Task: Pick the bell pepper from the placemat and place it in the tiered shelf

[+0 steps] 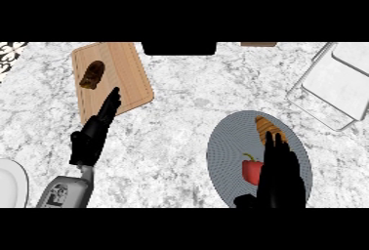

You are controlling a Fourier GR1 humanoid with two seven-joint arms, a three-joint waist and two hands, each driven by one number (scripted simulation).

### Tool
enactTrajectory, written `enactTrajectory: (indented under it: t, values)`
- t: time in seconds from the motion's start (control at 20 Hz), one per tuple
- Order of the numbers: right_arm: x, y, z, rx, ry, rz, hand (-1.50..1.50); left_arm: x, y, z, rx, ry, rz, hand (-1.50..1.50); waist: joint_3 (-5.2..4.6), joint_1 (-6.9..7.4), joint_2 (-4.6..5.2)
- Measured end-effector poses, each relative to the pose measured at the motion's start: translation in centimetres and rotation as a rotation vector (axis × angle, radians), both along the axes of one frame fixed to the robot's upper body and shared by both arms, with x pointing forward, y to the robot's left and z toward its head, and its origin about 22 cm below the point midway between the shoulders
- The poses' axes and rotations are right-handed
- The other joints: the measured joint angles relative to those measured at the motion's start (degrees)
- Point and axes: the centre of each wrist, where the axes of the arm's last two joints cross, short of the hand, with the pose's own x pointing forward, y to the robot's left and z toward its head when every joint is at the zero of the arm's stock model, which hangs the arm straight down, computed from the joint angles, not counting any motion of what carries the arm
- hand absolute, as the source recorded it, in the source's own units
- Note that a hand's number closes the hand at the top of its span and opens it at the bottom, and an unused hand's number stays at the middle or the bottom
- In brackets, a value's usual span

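Hovering right hand (279,178), bell pepper (252,171), placemat (225,151)

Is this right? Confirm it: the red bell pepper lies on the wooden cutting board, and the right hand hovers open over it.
Not quite. In the head view the bell pepper lies on the grey round placemat, not on the wooden cutting board. The rest holds: the right hand hovers open over it.

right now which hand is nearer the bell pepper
Right. The right hand hangs over the grey placemat, its straight fingers just beside the red bell pepper. The left hand is far across the counter, fingertips over the wooden cutting board.
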Motion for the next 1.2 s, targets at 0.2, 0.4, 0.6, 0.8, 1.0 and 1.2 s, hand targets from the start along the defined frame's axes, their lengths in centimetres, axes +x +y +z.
enactTrajectory:
  t: [0.2,0.4,0.6,0.8,1.0,1.2]
  values:
    - [1.1,-0.5,-0.5,0.003,0.014,-0.018,-1.50,-0.3,-0.1,0.1,0.005,0.000,-0.001,0.00,0.01,0.05,0.01]
    - [1.2,-0.7,-1.7,0.010,0.029,-0.013,-1.50,0.1,0.4,0.0,0.005,0.001,0.000,0.00,0.01,0.01,0.02]
    - [1.2,-1.0,-2.5,0.012,0.037,-0.012,-1.50,0.3,0.0,-0.1,0.001,0.004,0.007,0.00,0.00,-0.01,0.01]
    - [1.4,-1.5,-3.7,0.015,0.057,-0.009,1.50,0.1,-0.1,0.0,0.011,-0.003,0.007,0.00,0.00,0.01,0.01]
    - [1.2,-1.0,-3.7,-0.018,0.092,0.022,1.50,0.3,-0.3,-0.2,0.012,-0.005,0.002,0.00,0.00,-0.03,0.01]
    - [1.5,-0.8,-4.0,-0.072,0.079,0.048,1.50,0.4,0.0,0.4,0.010,0.001,0.001,0.00,-0.10,0.01,-0.08]
